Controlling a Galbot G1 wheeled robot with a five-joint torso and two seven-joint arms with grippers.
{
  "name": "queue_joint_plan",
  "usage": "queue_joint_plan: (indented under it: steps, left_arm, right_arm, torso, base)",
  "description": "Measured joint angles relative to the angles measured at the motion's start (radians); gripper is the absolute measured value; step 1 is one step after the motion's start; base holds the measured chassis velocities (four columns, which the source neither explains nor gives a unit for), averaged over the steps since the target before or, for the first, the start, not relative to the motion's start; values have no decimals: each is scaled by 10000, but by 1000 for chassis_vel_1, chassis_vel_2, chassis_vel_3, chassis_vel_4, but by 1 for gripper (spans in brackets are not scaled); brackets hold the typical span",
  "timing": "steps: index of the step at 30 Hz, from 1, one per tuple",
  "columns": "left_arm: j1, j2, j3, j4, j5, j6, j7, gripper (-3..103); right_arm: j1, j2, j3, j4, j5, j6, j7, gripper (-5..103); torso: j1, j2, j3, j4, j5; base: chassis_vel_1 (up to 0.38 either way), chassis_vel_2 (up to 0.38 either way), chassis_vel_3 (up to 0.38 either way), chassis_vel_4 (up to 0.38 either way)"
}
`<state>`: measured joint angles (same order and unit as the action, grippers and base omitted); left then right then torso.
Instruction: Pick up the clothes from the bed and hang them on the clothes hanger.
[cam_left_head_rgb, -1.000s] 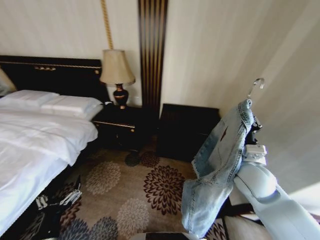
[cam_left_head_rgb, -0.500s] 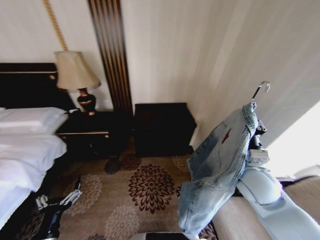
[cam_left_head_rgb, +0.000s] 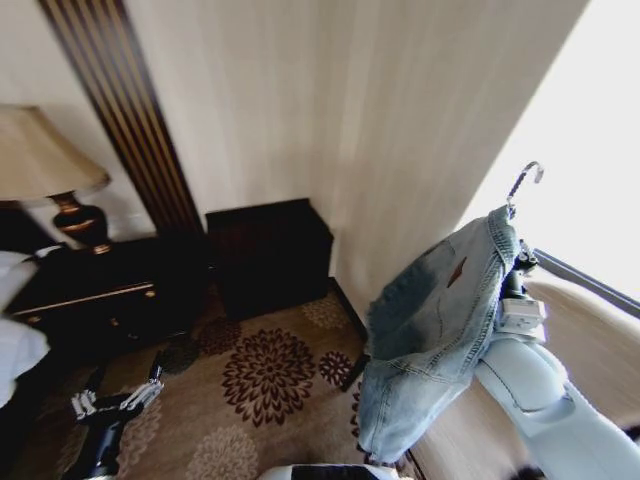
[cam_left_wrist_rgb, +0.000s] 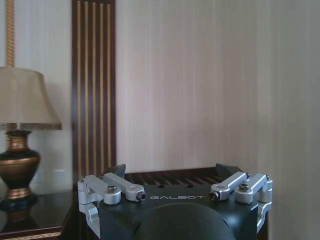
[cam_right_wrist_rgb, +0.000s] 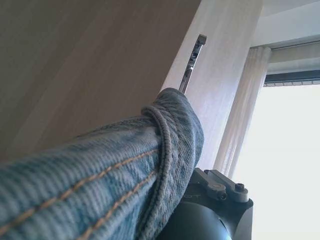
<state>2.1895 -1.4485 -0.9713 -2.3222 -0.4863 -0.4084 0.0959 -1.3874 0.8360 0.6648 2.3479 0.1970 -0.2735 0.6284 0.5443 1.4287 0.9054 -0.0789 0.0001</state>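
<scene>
Hanging from the clothes hanger (cam_left_head_rgb: 518, 188), with only its metal hook exposed above the collar: denim jacket (cam_left_head_rgb: 430, 340). Was carried high at the robot's right side, hanging beside the raised right arm, clear of the patterned carpet (cam_left_head_rgb: 268, 368) and well apart from the bed (cam_left_head_rgb: 15, 352) at the far left edge. Right gripper (cam_right_wrist_rgb: 216, 191) sat just under the collar, covered by denim; could not tell whether open or closed. Left gripper (cam_left_head_rgb: 112, 400) hung low at the left above the carpet, spread wide, held nothing. Faced a dark cabinet (cam_left_head_rgb: 268, 250) beside the lamp (cam_left_head_rgb: 45, 165).
</scene>
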Motion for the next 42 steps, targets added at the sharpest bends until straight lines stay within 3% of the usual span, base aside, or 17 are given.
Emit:
queue_joint_plan:
  steps: [10,42]
  left_arm:
    - [1,-1,0,1,0,0,0,100]
    - [-1,-1,0,0,0,0,1,100]
  right_arm:
    - [-24,3,6,-17,-34,43,-3,21]
    - [-377,237,80,14,-223,55,12,21]
  torso:
    - [-24,14,-9,1,-2]
    - [3,-2,2,4,2]
  base:
    - [72,-318,-316,64]
    - [-81,-140,-169,-105]
